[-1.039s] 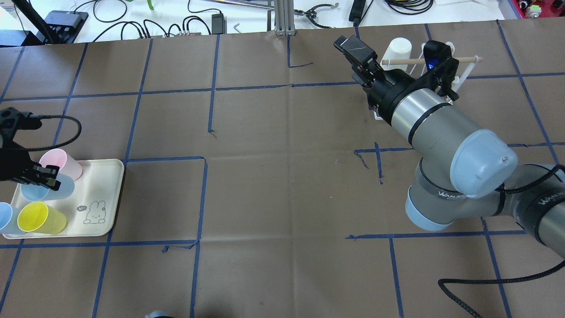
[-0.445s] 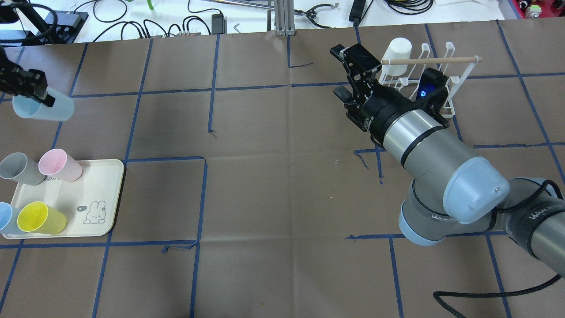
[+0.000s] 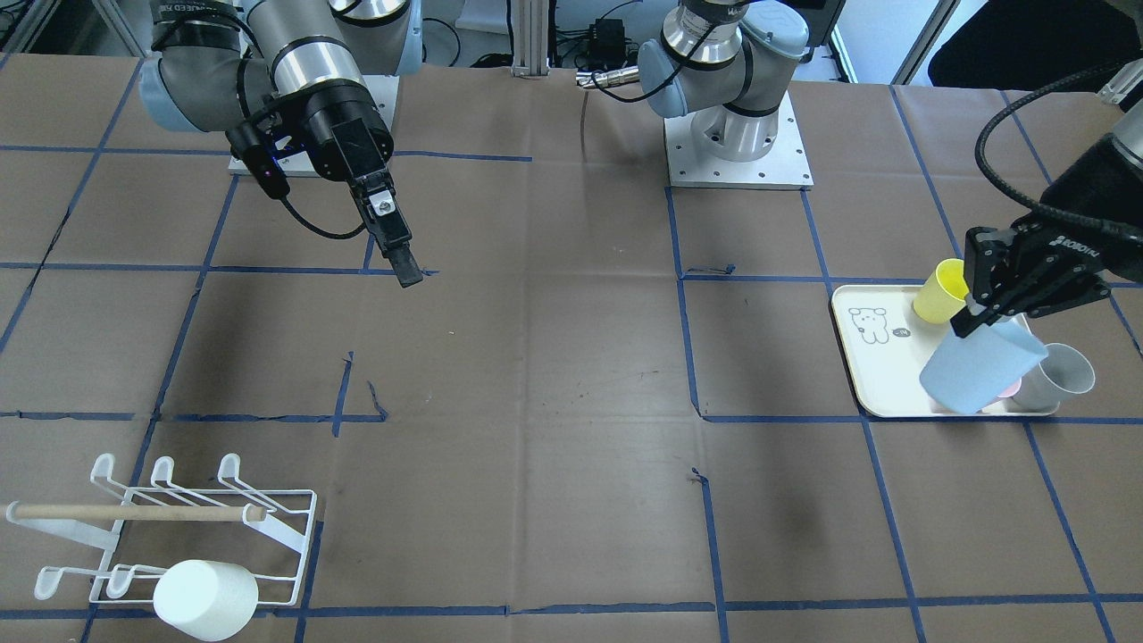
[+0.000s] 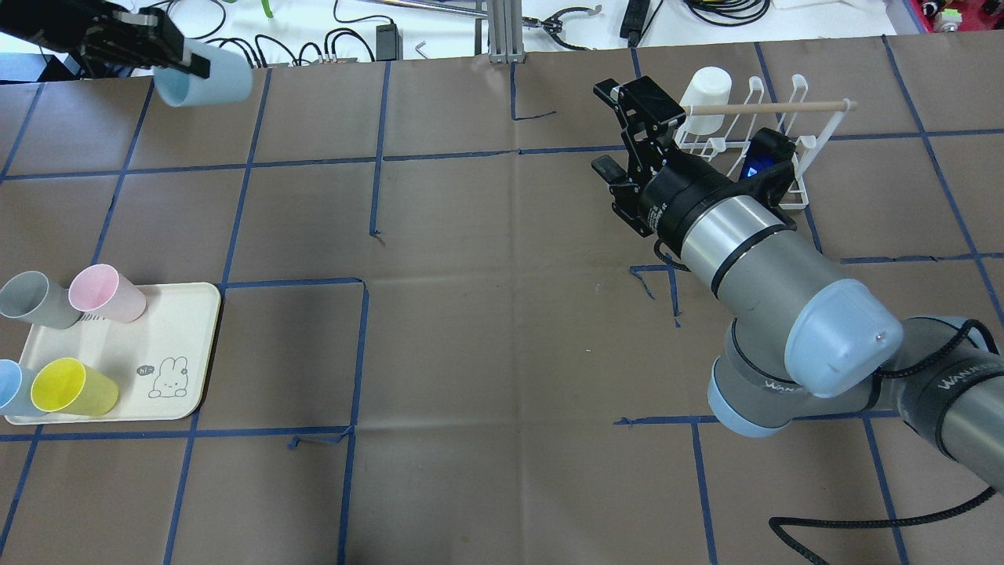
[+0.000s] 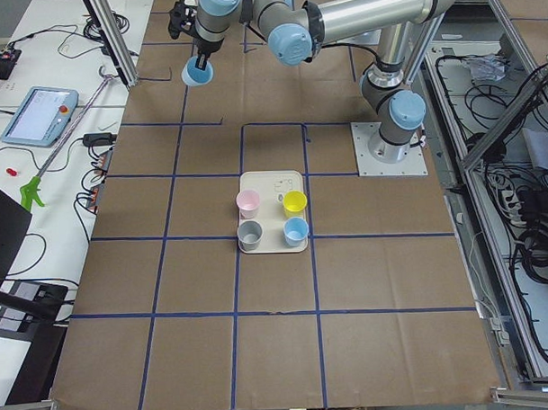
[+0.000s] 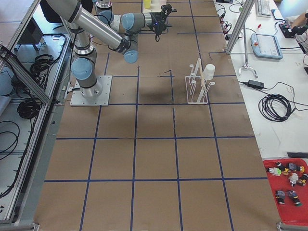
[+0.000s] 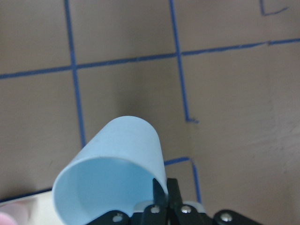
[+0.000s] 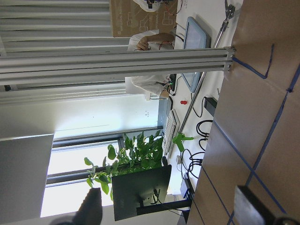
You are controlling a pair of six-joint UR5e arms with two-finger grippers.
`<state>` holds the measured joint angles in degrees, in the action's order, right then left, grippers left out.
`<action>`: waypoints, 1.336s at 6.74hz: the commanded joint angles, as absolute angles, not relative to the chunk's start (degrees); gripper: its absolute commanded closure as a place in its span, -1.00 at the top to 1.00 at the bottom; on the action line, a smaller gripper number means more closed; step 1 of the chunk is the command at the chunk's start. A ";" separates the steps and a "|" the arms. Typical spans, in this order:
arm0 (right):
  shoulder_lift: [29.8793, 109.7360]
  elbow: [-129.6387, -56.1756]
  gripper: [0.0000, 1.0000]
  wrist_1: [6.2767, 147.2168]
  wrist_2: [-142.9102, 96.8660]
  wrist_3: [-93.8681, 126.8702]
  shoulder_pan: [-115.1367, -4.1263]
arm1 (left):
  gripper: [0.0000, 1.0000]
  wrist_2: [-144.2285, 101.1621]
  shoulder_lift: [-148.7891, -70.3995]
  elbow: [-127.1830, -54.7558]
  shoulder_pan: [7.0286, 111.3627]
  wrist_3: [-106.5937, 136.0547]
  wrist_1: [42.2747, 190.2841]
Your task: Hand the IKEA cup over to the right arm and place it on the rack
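My left gripper (image 4: 182,61) is shut on the rim of a light-blue IKEA cup (image 4: 205,77), held on its side in the air at the far left of the overhead view. The left wrist view shows the cup (image 7: 115,159) with one finger inside its mouth. In the front-facing view the cup (image 3: 978,375) hangs above the tray (image 3: 871,366). My right gripper (image 4: 629,133) is open and holds nothing, raised just left of the white wire rack (image 4: 784,129). The rack has a wooden dowel across it and a white cup (image 4: 706,90) on one prong.
The cream tray (image 4: 188,329) at the near left holds a grey cup (image 4: 31,298), a pink cup (image 4: 106,292), a yellow cup (image 4: 70,386) and another blue cup (image 4: 9,388). Cables and tools lie beyond the far table edge.
The left gripper lifted the light-blue cup off the tray and carried it up, away and rightward. The right gripper barely moved and stayed by the rack, staying open.
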<state>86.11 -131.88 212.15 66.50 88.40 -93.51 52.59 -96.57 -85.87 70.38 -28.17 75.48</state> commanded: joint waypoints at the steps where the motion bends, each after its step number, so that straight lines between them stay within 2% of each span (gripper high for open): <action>1: 85.70 -131.84 1.00 212.17 66.53 88.51 -93.52 | -1.00 38.89 -93.80 -94.09 73.55 -27.77 60.89; 4: 85.26 -131.57 1.00 212.26 66.53 88.51 -93.52 | -1.00 30.08 -88.33 -113.32 77.07 -26.90 37.00; 7: 85.87 -131.66 1.00 212.17 66.53 88.42 -93.52 | -1.00 28.21 -89.82 -122.84 82.42 -26.63 17.21; 9: 85.52 -131.75 1.00 210.34 66.62 88.51 -93.60 | -0.99 28.13 -90.79 -123.84 83.06 -22.61 10.93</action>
